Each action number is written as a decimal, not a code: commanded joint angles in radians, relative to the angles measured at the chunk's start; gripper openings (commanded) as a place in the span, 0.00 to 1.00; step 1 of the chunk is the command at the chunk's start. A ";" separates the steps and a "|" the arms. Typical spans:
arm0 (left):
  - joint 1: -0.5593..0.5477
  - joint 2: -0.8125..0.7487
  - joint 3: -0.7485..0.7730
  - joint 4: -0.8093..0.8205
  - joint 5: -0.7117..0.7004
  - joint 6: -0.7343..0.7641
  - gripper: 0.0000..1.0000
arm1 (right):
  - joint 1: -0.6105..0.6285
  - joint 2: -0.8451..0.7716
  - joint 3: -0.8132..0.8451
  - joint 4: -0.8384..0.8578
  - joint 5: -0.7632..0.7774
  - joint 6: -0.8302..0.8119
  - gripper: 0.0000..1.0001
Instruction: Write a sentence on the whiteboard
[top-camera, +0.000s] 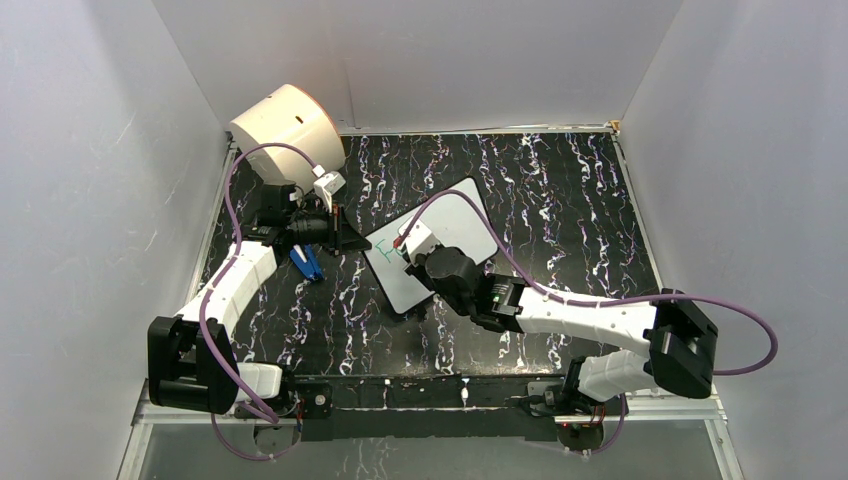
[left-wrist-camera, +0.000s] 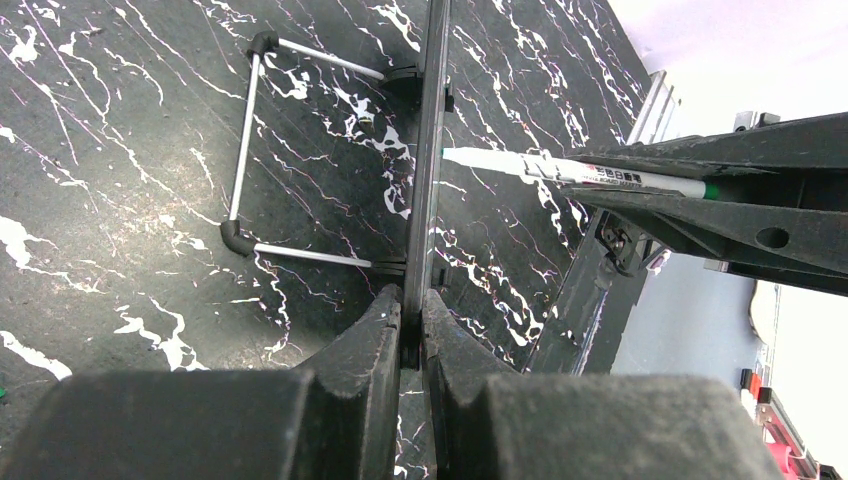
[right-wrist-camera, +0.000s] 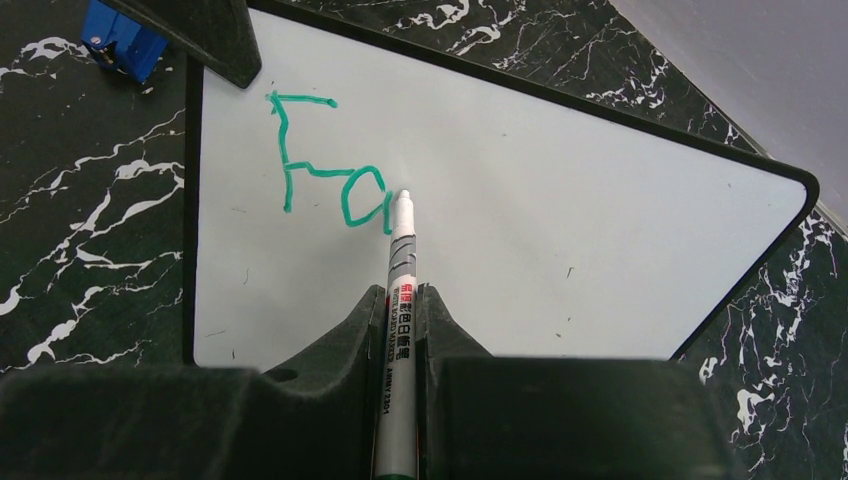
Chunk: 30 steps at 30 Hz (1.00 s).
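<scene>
Standing near the middle of the black marbled table (top-camera: 580, 200), the whiteboard (right-wrist-camera: 560, 230) sits at a slant to the table's edges; a wire stand (left-wrist-camera: 240, 160) juts from its back and rests on the table. The left gripper (left-wrist-camera: 412, 300) has its jaws pressed together on the thin black frame at the board's left edge, the frame pinched between the two fingers. The right gripper (right-wrist-camera: 402, 295) reaches over the board from the near right; its jaws are clamped on a white marker (right-wrist-camera: 402, 250), which points away from the wrist, its tip against the white surface. The green lettering (right-wrist-camera: 320, 165) sits in the board's upper left part, close to the left gripper's finger; it reads "Fa", and the marker's tip touches the end of the "a"; the remaining surface is white, with a few faint specks. A small blue thing (top-camera: 308, 262) lies on the table just beside the left gripper; a cream drum (top-camera: 285, 125) stands in the far left corner.
</scene>
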<state>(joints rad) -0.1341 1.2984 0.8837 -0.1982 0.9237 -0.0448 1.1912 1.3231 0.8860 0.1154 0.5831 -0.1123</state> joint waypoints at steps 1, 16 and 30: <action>0.001 0.023 0.003 -0.062 -0.092 0.031 0.00 | -0.008 0.000 0.037 0.075 0.001 -0.011 0.00; 0.001 0.019 0.003 -0.063 -0.093 0.033 0.00 | -0.019 -0.006 0.032 0.091 0.004 -0.012 0.00; 0.001 0.022 0.003 -0.063 -0.094 0.033 0.00 | -0.031 0.015 0.031 0.068 -0.016 -0.004 0.00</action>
<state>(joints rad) -0.1341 1.2984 0.8841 -0.1993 0.9234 -0.0444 1.1656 1.3293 0.8860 0.1413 0.5743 -0.1120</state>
